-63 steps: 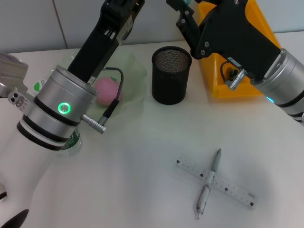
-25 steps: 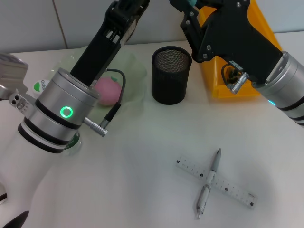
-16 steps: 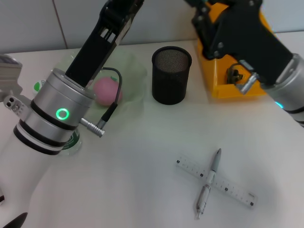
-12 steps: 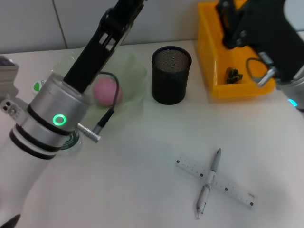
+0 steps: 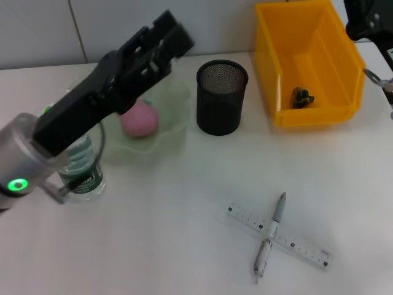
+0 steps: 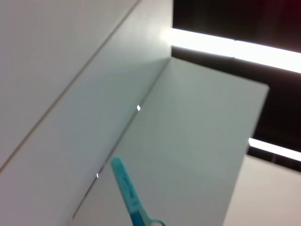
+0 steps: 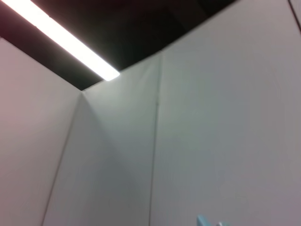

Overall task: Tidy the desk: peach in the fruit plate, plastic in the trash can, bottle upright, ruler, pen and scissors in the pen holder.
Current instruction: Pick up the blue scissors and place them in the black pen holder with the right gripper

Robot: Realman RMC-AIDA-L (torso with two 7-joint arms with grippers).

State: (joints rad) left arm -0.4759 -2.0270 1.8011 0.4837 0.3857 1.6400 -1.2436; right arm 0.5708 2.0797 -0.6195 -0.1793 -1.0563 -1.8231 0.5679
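Teal scissors [image 6: 129, 195] at right tool, raised off desk.

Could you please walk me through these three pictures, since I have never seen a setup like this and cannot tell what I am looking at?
This is a two-armed robot tidying a desk. The head camera looks down on a white table. The left arm reaches over a pale green fruit plate holding a pink peach, beside an upright bottle. Behind stand a black mesh pen holder and a yellow bin containing something small and dark. In front, a pen lies across a ruler. The right arm barely shows. Both wrist cameras point up at walls and ceiling; the left one catches a teal scissors handle, seemingly held by the right arm.
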